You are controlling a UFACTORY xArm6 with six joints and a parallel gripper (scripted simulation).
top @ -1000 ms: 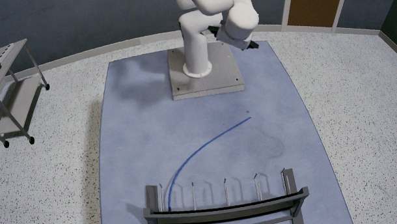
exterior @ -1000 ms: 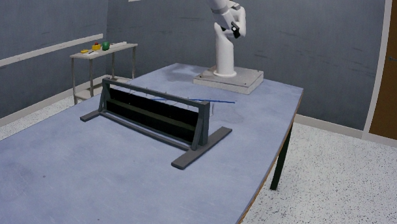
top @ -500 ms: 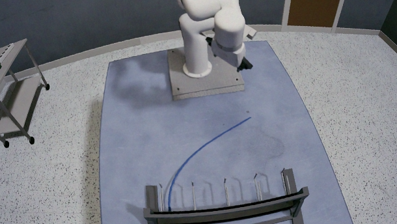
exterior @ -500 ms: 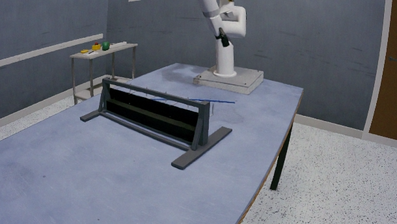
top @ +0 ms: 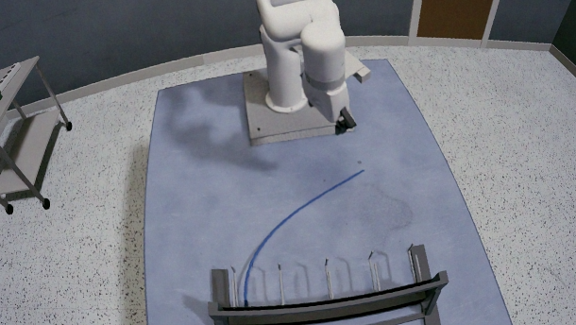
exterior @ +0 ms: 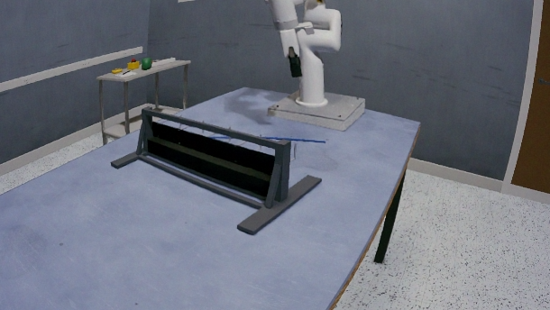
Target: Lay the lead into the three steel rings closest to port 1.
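Note:
The blue lead [top: 302, 205] [exterior: 293, 140] is plugged in at the left end of the grey rack [top: 330, 302] [exterior: 216, 128] as the top camera sees it. From there it curves over the table top to a free end near the middle right. It lies in none of the steel rings. Several rings [top: 375, 276] stand in a row along the rack. The ports face the robot and are hidden from both views. My gripper [top: 347, 124] [exterior: 295, 67] is open and empty. It hangs high beside the robot's base, far from the lead and the rack.
The robot's base plate [top: 283, 128] [exterior: 325, 113] sits at the far end of the blue table [top: 189, 198] [exterior: 135, 252]. A wheeled cart [top: 28, 137] [exterior: 144, 74] with small objects stands off the table's left side. The table's right edge [exterior: 397, 180] drops to the floor.

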